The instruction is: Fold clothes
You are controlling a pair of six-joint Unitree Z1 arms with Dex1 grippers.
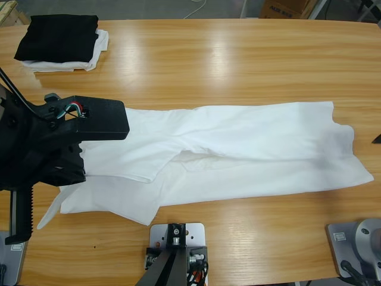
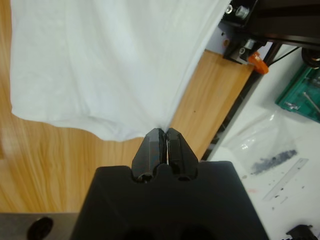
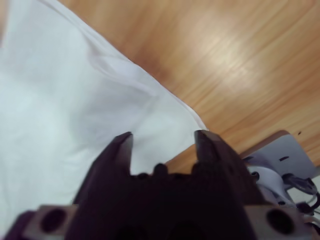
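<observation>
The clothes point(image 1: 238, 143), a white T-shirt, lie stretched lengthwise across the wooden table point(image 1: 238, 59), partly folded, with a flap doubled over near the left middle. My left gripper point(image 2: 162, 131) is shut on the shirt's point(image 2: 100, 60) edge, and the cloth draws to a point at its tips. In the high view the left arm's black body covers the shirt's left end, and the gripper point(image 1: 19, 233) points straight down at the table. My right gripper point(image 3: 162, 137) stands open just above a corner of the shirt point(image 3: 60, 110), nothing between its fingers. Only a black tip point(image 1: 377, 139) shows at the high view's right edge.
A folded black garment point(image 1: 58, 36) rests on a folded white cloth point(image 1: 98, 50) at the far left corner. A cardboard box point(image 1: 286, 7) stands beyond the table's far edge. Bare wood lies behind and in front of the shirt.
</observation>
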